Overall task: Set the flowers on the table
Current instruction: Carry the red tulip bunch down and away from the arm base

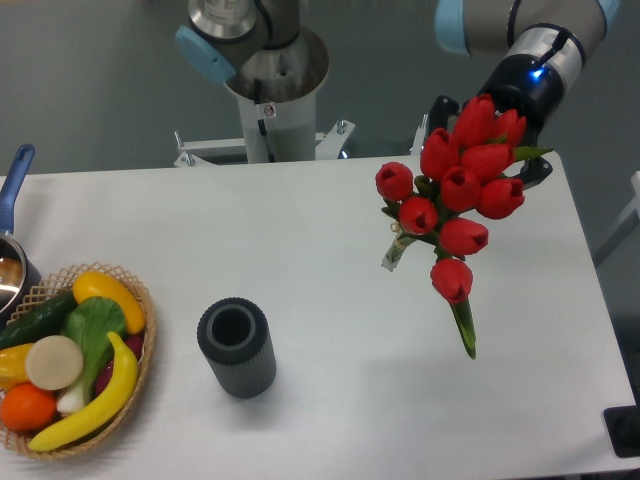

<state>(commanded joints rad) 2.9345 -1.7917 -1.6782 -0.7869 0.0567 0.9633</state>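
Observation:
The flowers point(462, 188), a bunch of red tulip buds with green leaves, hang in the air over the right side of the white table point(300, 230). The buds face the camera and one long leaf points down towards the table. My gripper point(488, 140) is behind the bunch and shut on its stems. Only black parts of the fingers point(437, 113) show on either side of the buds. The stem ends stick out below the buds at the left.
A dark grey cylindrical vase point(236, 346) stands upright at the front centre-left. A wicker basket point(138, 372) of fruit and vegetables sits at the front left. A pot with a blue handle point(14, 185) is at the left edge. The robot's base point(270, 90) stands behind the table.

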